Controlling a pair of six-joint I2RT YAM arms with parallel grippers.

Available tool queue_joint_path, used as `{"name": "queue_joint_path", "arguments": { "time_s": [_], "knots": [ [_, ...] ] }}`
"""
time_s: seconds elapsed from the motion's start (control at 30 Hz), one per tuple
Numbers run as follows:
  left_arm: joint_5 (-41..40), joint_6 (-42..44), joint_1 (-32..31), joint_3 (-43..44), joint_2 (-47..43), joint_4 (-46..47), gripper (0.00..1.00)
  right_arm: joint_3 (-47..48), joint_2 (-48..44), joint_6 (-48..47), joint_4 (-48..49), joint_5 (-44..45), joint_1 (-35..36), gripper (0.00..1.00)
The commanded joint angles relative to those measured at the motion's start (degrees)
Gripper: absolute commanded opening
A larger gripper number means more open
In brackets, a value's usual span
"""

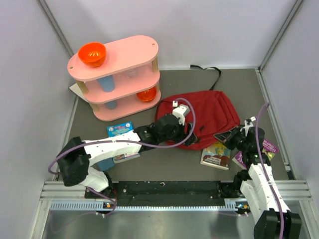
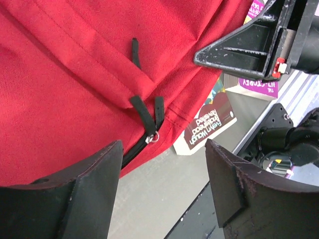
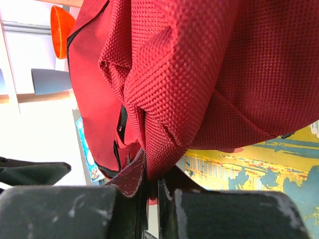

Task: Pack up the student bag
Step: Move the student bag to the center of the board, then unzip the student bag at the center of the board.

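My right pincer [image 3: 151, 175] clamps the student bag [image 3: 214, 74]; my released left pincer [image 2: 164, 167], I judge, next needs the zip pull [image 2: 148, 130] ahead.

Left tool [image 2: 163, 149] gapes wide while right tool [image 3: 152, 174] pinches tight.

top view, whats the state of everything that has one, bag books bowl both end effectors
bag, lying flat, one fold pinched
left end effector, open over the zip pull, empty
right end effector, shut on a bag fold
yellow book, closed, flat by bag
purple book, closed, flat
blue book, closed, flat
bowl, upright on shelf top
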Motion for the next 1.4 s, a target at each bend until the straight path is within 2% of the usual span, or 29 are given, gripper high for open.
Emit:
{"name": "queue_joint_path", "arguments": {
  "time_s": [0.0, 0.1, 0.13, 0.17, 0.33, 0.43, 0.7, 0.8, 0.93, 1.07, 1.2, 1.23, 1.27, 1.37],
  "knots": [
    [-2.0, -2.7, -0.7, 5.2, 3.4, -1.3, 0.70, 0.9, -0.9, 0.2, 1.9, -1.2, 0.4, 0.00],
    [-2.7, -2.2, -1.7, 7.5, 5.9, -2.8, 0.67, 0.9, -1.0, -0.1, 1.5, -1.1, 0.4, 0.00],
    [-3.7, -1.9, -2.0, 8.1, 7.2, -4.1, 0.58, 0.8, -1.1, -0.3, 1.5, -1.0, 0.4, 0.00],
    [-4.1, -1.7, -2.1, 9.1, 8.0, -4.8, 0.56, 0.8, -1.1, -0.2, 1.4, -1.0, 0.4, 0.00],
    [-6.2, -2.5, -2.5, 11.9, 12.6, -8.7, 0.52, 1.1, -1.4, 0.0, 0.4, -1.4, 0.5, 0.00],
    [-4.7, -2.9, -2.6, 13.6, 14.3, -9.9, 0.51, 1.4, -1.8, 0.1, -0.1, -1.5, 0.4, 0.00],
    [-7.1, -2.7, -2.8, 16.5, 18.0, -12.3, 0.51, 1.1, -3.3, 0.5, -1.0, -1.3, 0.5, 0.00],
    [-7.7, -3.0, -2.8, 16.6, 18.2, -12.3, 0.47, 1.0, -3.3, 0.4, -1.2, -1.4, 0.4, 0.00],
    [-8.0, -2.8, -2.8, 16.7, 18.7, -12.3, 0.35, 0.8, -3.4, 0.7, -1.0, -1.3, 0.4, 0.00],
    [-7.7, -3.3, -2.7, 16.6, 19.1, -12.3, 0.32, 0.7, -3.5, 1.0, -1.1, -1.6, 0.4, 0.00],
    [-7.5, -3.3, -2.8, 16.5, 19.5, -12.2, 0.36, 0.8, -3.6, 1.0, -1.1, -1.4, 0.4, 0.00],
    [-7.4, -3.3, -2.8, 16.7, 19.6, -12.2, 0.38, 0.9, -3.6, 0.9, -1.1, -1.4, 0.4, 0.00],
    [-7.1, -3.4, -2.8, 16.7, 19.7, -12.3, 0.45, 0.8, -3.6, 0.9, -1.1, -1.4, 0.4, 0.00],
    [-6.6, -3.5, -2.8, 16.9, 20.1, -12.2, 0.48, 0.7, -3.7, 1.0, -1.1, -1.5, 0.4, 0.00]
  ]
}}
